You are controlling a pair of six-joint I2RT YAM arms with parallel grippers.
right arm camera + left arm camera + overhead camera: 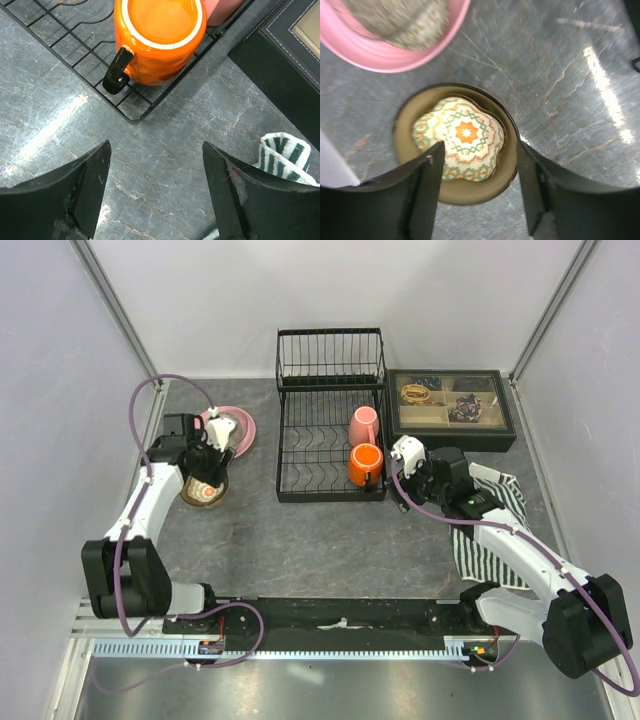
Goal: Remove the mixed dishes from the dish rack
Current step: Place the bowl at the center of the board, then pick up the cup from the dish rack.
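Rack [330, 498] holds orange mug [365, 465] and pink mug [363, 426]. Left gripper [480, 148] spreads wide over the bowl [465, 132]; right gripper [156, 150] gapes empty by the rack.

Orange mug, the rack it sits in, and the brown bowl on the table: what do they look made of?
Orange mug: likely glazed ceramic. It has a glossy skin with soft highlights, a pale rim and a dark shiny handle.
Dish rack: thin black wire, probably coated metal. The rods are uniform and fairly dull.
Brown bowl: probably tinted glass. Its olive-brown rim catches the light, and a star pattern is printed on the flower-shaped dish lying inside.
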